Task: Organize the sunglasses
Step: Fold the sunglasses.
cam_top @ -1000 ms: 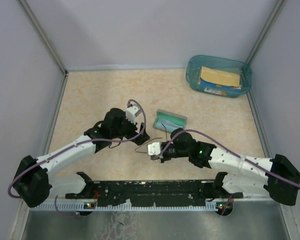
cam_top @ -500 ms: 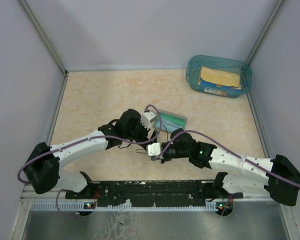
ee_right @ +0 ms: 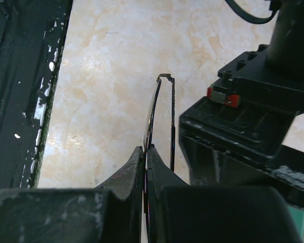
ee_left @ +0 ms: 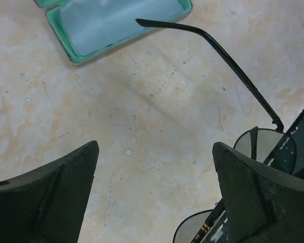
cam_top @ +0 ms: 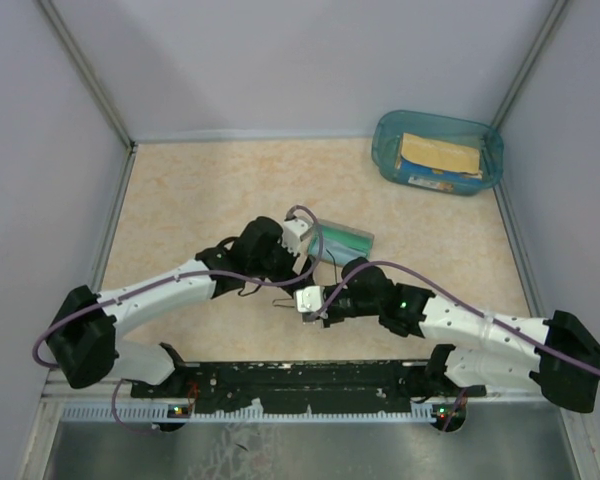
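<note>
The sunglasses are a thin dark wire pair with pale lenses. One long temple arm reaches up to the open grey case, which has a green rim and a pale blue inside. My right gripper is shut on the frame of the sunglasses, seen edge-on and held over the table. My left gripper is open above bare table, with the lenses beside its right finger. From above, the left gripper hangs between the case and the right gripper.
A teal plastic bin with a yellow packet in it stands at the back right. The left arm's wrist is close on the left of the held glasses. The black base rail runs along the near edge.
The left arm has swung right and forward, bringing its open gripper beside the case and the held glasses; it is still moving. The right gripper has stayed shut in place.
</note>
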`<state>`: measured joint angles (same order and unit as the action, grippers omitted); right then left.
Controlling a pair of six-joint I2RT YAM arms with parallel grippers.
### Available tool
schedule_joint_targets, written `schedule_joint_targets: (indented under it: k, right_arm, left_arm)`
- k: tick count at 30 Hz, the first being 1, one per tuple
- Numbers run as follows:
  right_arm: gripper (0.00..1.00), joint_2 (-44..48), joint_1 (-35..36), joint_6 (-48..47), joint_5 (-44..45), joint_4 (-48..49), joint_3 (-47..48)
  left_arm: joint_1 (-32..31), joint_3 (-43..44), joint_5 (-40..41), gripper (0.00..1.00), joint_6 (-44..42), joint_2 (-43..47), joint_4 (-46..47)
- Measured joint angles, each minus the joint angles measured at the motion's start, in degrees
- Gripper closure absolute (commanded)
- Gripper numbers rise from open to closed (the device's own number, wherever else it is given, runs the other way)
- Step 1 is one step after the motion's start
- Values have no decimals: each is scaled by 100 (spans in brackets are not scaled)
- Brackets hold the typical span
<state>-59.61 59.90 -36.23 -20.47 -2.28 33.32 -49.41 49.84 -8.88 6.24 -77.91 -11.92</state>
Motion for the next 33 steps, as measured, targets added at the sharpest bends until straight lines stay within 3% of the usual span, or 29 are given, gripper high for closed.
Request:
schedule_joint_targets:
  k: [12, 25, 33]
  right_arm:
    - [100, -332, 13, 52, -433, -332, 472]
    - [100, -667, 111, 81, -638, -560, 748]
    - [100, -678, 114, 76, -640, -656, 807]
  left_arm:
    - [0, 693, 758, 0, 116, 210, 17]
    - [-225, 2076, 708, 0, -162, -1285, -398]
    - [-302, 2269, 981, 0, -203, -1432, -935]
